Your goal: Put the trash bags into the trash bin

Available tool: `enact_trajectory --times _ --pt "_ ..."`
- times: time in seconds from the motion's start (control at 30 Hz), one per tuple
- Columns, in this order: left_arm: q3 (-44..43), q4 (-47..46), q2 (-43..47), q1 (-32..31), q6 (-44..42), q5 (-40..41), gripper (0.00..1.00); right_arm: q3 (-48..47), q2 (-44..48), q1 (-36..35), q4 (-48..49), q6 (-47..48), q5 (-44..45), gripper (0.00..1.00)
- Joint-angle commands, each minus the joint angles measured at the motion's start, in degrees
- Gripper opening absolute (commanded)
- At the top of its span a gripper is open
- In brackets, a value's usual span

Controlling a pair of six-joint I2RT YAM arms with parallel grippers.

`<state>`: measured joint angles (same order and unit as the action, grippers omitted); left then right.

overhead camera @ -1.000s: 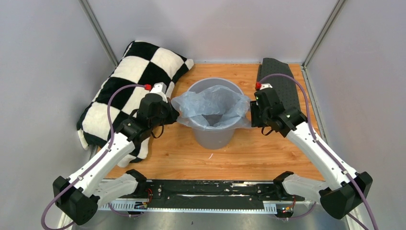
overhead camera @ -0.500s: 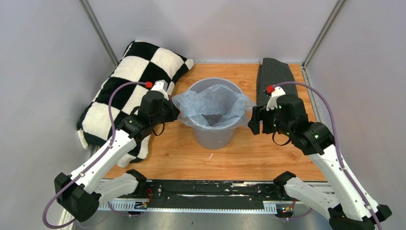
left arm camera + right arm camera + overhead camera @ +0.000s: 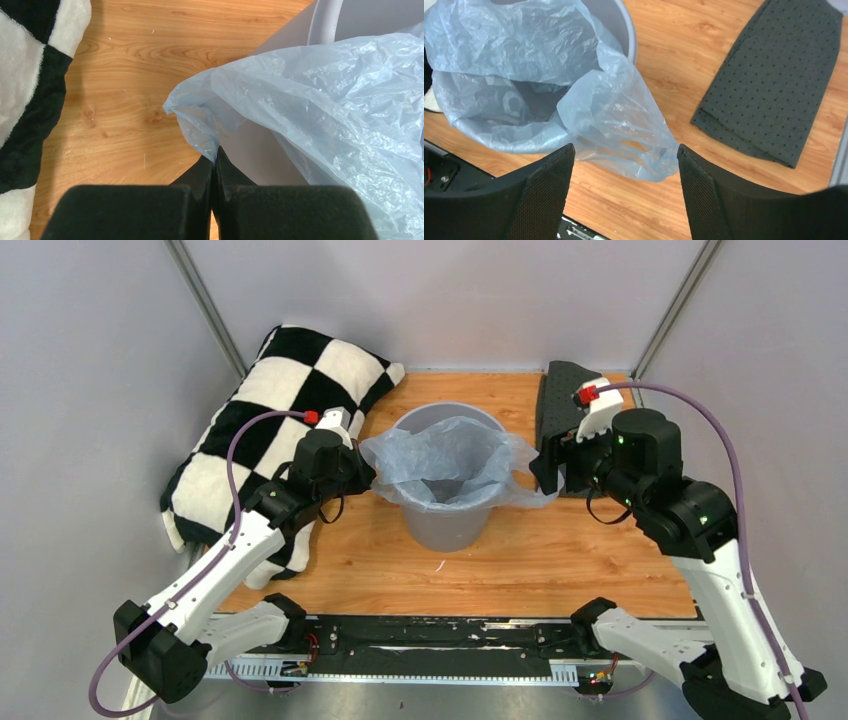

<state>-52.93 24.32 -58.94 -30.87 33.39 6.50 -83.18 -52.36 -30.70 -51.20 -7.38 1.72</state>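
Right arm has swung up and back toward the far right, so the right gripper [image 3: 625, 152] now hangs with its jaws spread wide over the dark dotted cloth [image 3: 774, 80]; it was tight against the bag's edge a second ago. The corner it let go now droops outside the rim as a loose flap between the open fingers. Nothing has shifted on the other side: the left gripper [image 3: 216, 161] is pressed together on the opposite corner of the trash bag [image 3: 445, 460], just beside the checkered pillow [image 3: 270, 430]. The bag sits in the mouth of the trash bin [image 3: 445, 528] at the middle of the table [image 3: 380, 550], its belly sagging inside while both corners spill over the rim. I judge this film to be nearly weightless, limp and slick, holding no shape of its own and likely to slide out of a shallow pinch or tear if dragged across the rim. I would take it by a bunched corner or handle loop, several layers deep, rather than by a single sheet.
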Motion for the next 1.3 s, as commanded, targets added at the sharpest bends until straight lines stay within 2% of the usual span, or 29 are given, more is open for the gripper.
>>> enact_trajectory --times 0.0,0.13,0.23,0.5,0.63,0.8,0.93,1.0,1.13,1.27 --pt "0.4 0.8 0.8 0.4 -0.6 -0.1 0.00 -5.9 -2.8 0.6 -2.4 4.0 1.9 0.77" --pt "0.5 0.8 0.8 0.4 -0.8 -0.3 0.00 -10.3 -4.4 0.6 -2.3 6.2 1.2 0.79" --pt "0.4 0.8 0.7 0.4 -1.1 -0.3 0.00 -14.3 -8.7 0.6 -1.7 9.1 -3.1 0.77" --pt "1.2 0.9 1.5 0.4 -1.3 -0.1 0.00 -19.2 -22.6 0.7 1.0 15.3 -13.8 0.57" --pt "0.9 1.1 1.6 0.4 -1.5 -0.3 0.00 -21.2 -29.5 0.8 1.8 16.9 -15.8 0.56" --pt "0.8 1.1 1.6 0.4 -1.6 -0.4 0.00 -22.3 -34.6 0.8 1.8 17.9 -14.1 0.52" --pt "0.7 1.1 1.1 0.4 -1.7 -0.4 0.00 -22.4 -35.9 0.8 2.5 17.4 -14.5 0.42" --pt "0.6 1.1 1.0 0.4 -1.9 -0.2 0.00 -22.3 -36.6 0.8 2.6 17.3 -14.4 0.34" --pt "0.4 0.6 0.9 0.4 -1.9 0.4 0.00 -22.9 -37.8 0.8 2.8 16.4 -12.2 0.02" --pt "-0.8 -0.2 -0.2 0.4 -2.3 1.5 0.00 -24.8 -39.3 1.6 4.4 13.7 -6.4 0.00"
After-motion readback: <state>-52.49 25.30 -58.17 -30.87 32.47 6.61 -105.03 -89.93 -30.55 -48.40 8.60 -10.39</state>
